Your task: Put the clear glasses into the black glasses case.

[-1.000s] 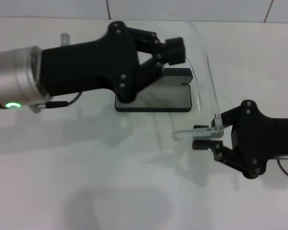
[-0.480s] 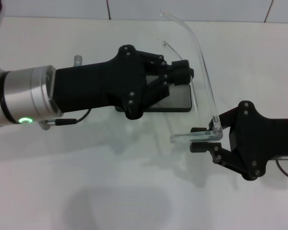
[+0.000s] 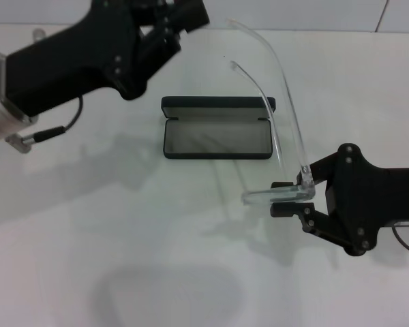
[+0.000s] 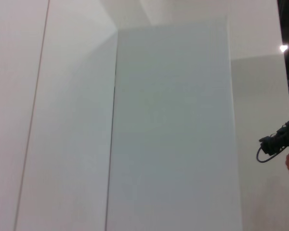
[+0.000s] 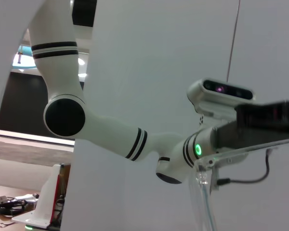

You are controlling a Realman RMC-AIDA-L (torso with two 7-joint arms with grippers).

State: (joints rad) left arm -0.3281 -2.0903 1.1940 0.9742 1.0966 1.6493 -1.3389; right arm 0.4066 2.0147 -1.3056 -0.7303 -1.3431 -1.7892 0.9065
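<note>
The black glasses case (image 3: pixel 217 138) lies open on the white table in the head view, its grey lining up and its lid (image 3: pixel 218 104) at the far side. The clear glasses (image 3: pixel 289 116) hang above the table just right of the case. My right gripper (image 3: pixel 288 197) is shut on them at one hinge corner, and their temple arms arch back past the case's right end. A clear edge of the glasses (image 5: pixel 205 192) shows in the right wrist view. My left gripper (image 3: pixel 184 15) is raised at the back left, away from the case.
The white table (image 3: pixel 123 225) spreads in front of the case. My left arm (image 3: pixel 61 61) crosses the back left corner with a cable hanging below it. The left wrist view shows a wall and, at the right edge, a black device with a cable. A tiled wall edge runs along the back.
My left arm has lifted off the case and swung up to the back left, so the open case now shows in full. The right gripper and the glasses have hardly moved.
</note>
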